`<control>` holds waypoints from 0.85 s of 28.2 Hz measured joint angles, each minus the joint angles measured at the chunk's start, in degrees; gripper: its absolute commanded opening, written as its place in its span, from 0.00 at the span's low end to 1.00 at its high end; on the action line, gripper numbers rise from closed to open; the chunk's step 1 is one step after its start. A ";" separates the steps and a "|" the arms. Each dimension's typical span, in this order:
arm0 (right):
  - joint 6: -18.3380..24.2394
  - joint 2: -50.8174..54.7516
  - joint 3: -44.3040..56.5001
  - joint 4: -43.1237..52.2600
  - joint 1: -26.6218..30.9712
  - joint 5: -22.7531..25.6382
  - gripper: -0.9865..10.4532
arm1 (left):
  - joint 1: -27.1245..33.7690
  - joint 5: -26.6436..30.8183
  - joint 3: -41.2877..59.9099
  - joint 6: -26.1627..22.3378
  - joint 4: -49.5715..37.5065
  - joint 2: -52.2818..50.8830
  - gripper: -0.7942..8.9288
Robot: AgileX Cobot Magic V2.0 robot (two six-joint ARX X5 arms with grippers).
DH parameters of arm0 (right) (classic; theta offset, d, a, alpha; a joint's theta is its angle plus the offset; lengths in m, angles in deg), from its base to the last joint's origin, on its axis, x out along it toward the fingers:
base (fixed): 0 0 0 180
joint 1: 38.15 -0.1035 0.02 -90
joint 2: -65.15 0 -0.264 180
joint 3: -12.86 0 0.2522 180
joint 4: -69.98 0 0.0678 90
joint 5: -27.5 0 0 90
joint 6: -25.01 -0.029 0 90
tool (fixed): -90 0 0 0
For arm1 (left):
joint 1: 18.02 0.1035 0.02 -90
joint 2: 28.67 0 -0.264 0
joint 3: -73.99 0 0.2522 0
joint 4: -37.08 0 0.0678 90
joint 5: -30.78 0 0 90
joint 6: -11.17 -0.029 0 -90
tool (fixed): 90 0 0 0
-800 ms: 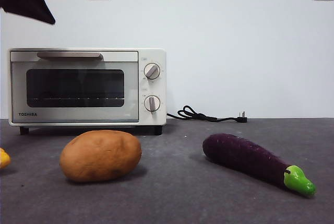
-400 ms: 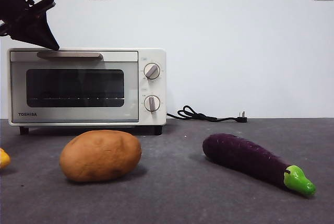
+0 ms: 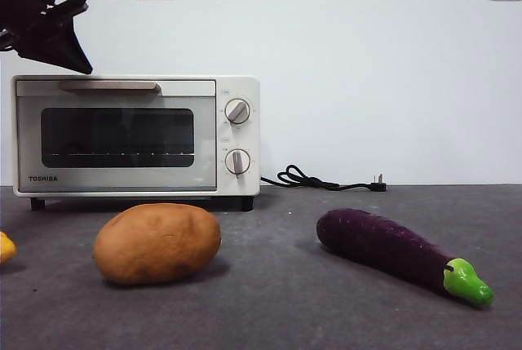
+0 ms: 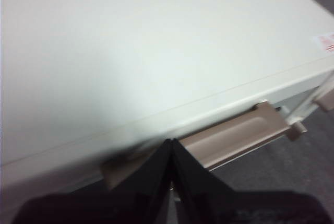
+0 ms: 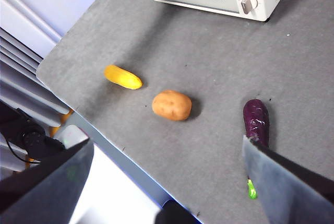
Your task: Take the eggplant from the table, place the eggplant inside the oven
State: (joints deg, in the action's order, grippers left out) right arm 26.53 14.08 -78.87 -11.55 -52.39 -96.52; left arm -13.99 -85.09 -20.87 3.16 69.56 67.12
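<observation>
At the front view's upper left, the left gripper (image 3: 77,63) hangs just above the oven (image 3: 135,135), over the left end of its bar handle (image 3: 108,86); the left wrist view shows its two black jaws pressed together to a point, holding nothing, aimed down at that handle (image 4: 237,135) from over the oven's cream top. The oven door is closed, its dark glass showing the wire rack inside, and two round knobs (image 3: 237,111) sit beyond the handle on the side away from the gripper. Below the gripper, at the table's (image 3: 277,301) near left edge, a yellow thing (image 3: 6,246) peeks into view, and an orange-brown potato (image 3: 157,242) lies in front of the oven door, apart from it. A black power cord (image 3: 322,180) trails along the table's back edge beside the oven. The eggplant (image 3: 400,254) lies flat on the table, well apart from the left gripper and away from the oven, untouched, its green stem cap (image 3: 467,281) at the near end. The right gripper (image 5: 167,182) hangs high over the table with its jaws spread wide and empty, the eggplant (image 5: 256,122) far below beside one jaw and the potato (image 5: 171,105) between the two.
</observation>
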 measured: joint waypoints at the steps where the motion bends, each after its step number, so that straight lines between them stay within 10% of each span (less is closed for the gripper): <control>1: 0.00 -0.09 0.00 0.00 0.00 -0.02 0.51 | 0.00 0.20 -0.02 -0.13 0.00 0.02 0.08; 24: 0.00 -0.57 0.00 0.09 0.00 0.00 0.51 | -0.50 -0.42 -1.46 -2.08 0.52 3.04 0.08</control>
State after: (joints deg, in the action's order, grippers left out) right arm 26.53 13.51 -78.87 -11.46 -52.39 -96.52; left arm -14.49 -85.50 -22.33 1.08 70.09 70.16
